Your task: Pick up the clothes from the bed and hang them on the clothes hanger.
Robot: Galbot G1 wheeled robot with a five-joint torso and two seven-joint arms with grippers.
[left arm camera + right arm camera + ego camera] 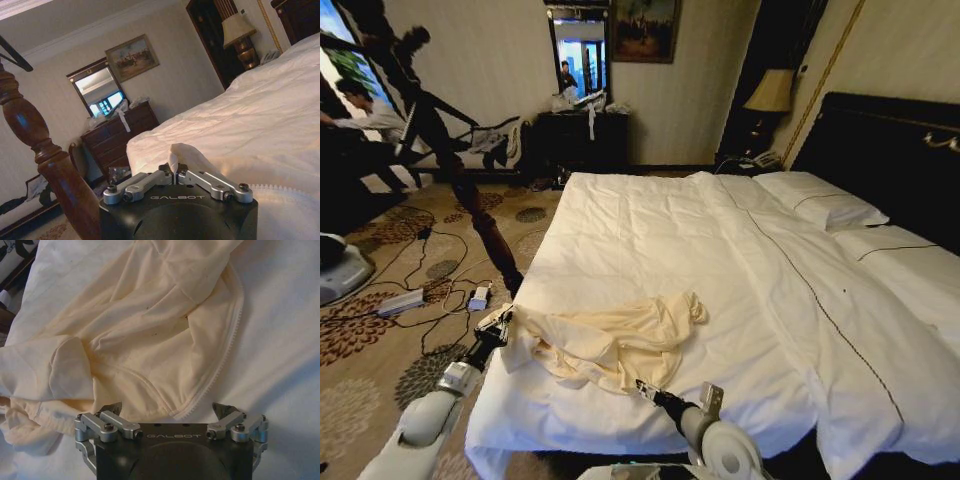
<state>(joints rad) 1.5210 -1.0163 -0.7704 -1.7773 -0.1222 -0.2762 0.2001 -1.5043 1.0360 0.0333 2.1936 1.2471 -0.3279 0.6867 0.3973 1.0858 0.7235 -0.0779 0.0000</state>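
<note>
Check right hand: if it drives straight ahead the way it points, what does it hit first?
Most likely the clothes. The right hand, fingers open, points at the cream garment's zippered hem, lying just ahead on the bed. Height above the fabric is unclear.

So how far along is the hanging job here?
Early. Done: the left gripper is shut on an edge of the clothes. In hand: the right gripper is open at the hem. Left: the garment lies on the bed, unlifted and unhung.
</note>
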